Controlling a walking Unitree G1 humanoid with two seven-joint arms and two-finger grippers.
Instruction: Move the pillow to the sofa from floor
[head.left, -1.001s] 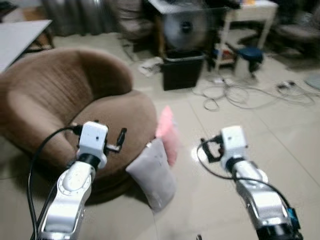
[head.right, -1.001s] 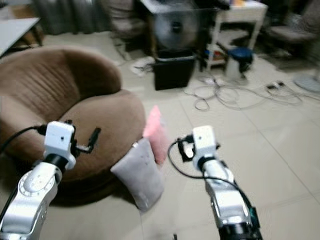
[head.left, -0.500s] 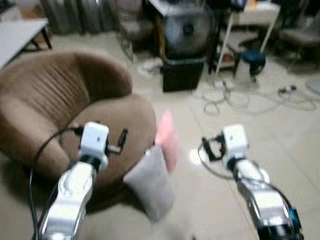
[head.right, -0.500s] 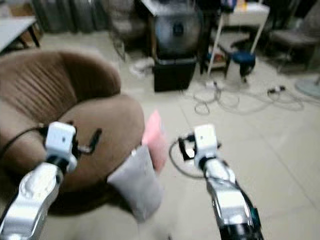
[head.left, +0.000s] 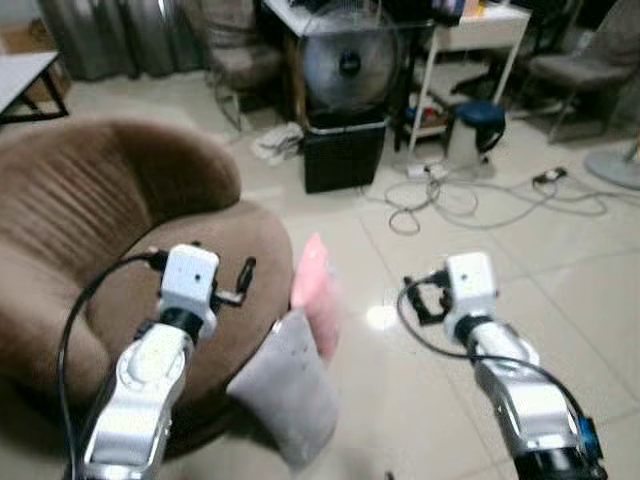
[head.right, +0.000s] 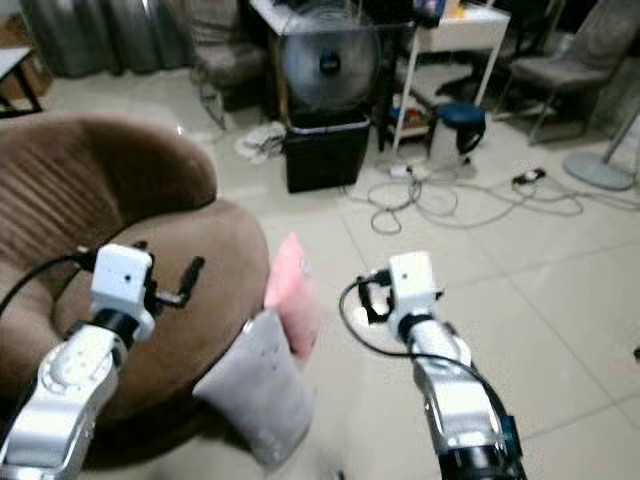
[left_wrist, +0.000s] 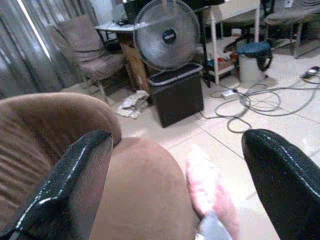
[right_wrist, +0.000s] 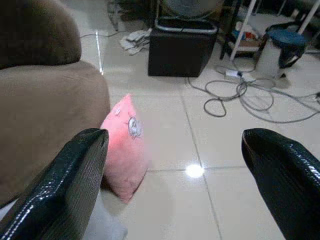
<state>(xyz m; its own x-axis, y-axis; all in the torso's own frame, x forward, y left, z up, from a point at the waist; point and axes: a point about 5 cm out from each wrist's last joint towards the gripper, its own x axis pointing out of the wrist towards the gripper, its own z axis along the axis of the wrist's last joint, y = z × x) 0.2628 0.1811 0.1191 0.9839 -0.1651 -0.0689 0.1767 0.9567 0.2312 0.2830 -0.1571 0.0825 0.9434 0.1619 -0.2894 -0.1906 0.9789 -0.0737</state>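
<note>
Pale floor tiles (head.left: 480, 255) stretched ahead of me to a fan (head.left: 345, 62), a black bin (head.left: 343, 155) and loose cables (head.left: 450, 200), with the brown sofa (head.left: 110, 240) on my left. A pink pillow (right_wrist: 125, 145) and a grey pillow (head.left: 285, 395) leaned against the sofa's front edge, both on the floor. I held my left gripper (left_wrist: 175, 180) over the sofa seat and my right gripper (right_wrist: 175, 185) above the tiles beside the pink pillow, each with fingers spread wide and empty.

Both silver arms reach forward, side by side. The left gripper (left_wrist: 175, 185) and the right gripper (right_wrist: 175, 180) are raised (fingers spread wide apart), holding nothing.
</note>
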